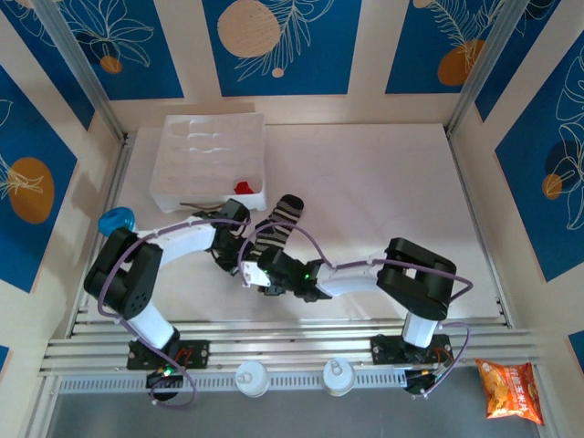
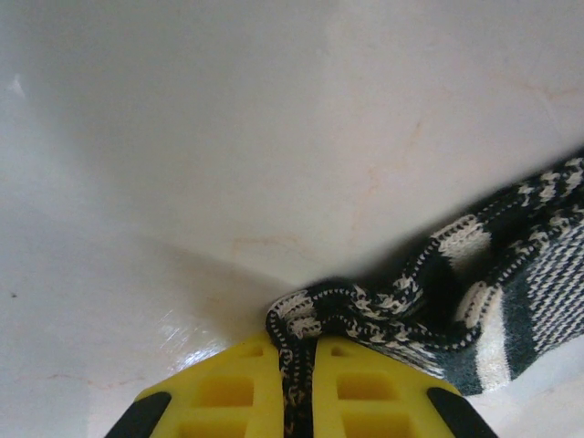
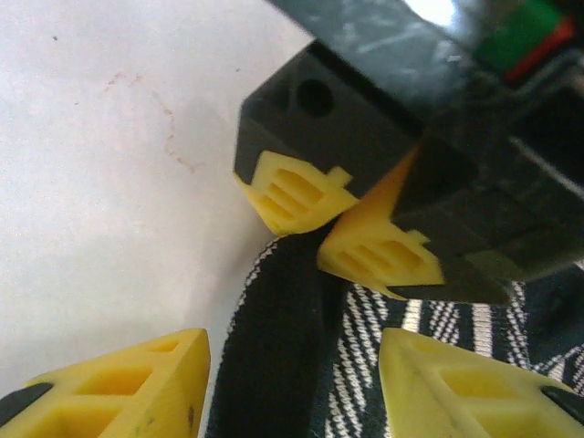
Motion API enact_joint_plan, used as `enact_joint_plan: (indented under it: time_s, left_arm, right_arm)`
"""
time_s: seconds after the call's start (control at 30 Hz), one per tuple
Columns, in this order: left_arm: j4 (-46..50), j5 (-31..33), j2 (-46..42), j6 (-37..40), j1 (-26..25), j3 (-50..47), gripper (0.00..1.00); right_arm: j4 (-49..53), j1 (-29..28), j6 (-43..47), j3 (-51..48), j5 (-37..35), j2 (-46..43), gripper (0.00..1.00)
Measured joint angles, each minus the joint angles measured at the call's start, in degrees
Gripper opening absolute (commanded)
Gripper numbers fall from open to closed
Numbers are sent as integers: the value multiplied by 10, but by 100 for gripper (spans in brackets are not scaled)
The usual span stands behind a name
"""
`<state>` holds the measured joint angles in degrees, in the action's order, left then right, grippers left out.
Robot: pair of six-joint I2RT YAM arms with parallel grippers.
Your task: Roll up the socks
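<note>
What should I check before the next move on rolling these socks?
1. Left gripper shut on the striped sock: ok, the edge is pinched between its fingers.
2. Right gripper ready to grip: ok, its jaws are open on either side of the sock's black band.
3. Clearance between the two grippers: cannot tell, the left fingertips sit very close ahead of the right ones.
4. Striped sock lying flat for rolling: not ok, the fabric is bunched at the pinch.
5. Red sock together with the striped one: not ok, it lies in the white tray.
</note>
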<state>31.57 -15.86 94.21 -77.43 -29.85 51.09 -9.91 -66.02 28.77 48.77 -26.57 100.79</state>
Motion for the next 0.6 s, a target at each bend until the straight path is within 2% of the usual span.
enact_joint_plan:
  time_s: [0.1,0.2,0.3,0.33,0.4,0.5,0.6]
  left_arm:
    - [0,-2,0,0,2,0,11]
    - [0,-4,0,0,2,1,10]
    - [1,-4,0,0,2,1,10]
    - [1,-4,0,0,3,1,12]
    - [-3,-4,-1,-2,5,1,20]
    - [-4,5,-12,-5,8,-3,43]
    - [-3,37,-47,-21,13,-13,59]
  right_arm:
    - [5,-2,-14,7,-5,19,40]
    - [9,-6,-30,18,-17,34,31]
    - [19,-8,-50,30,-22,45,14]
    - [20,-7,-57,32,-25,47,5]
    - [21,-5,-69,36,-26,49,0]
    - [20,1,-90,37,-16,49,0]
    - [18,10,-117,37,19,43,0]
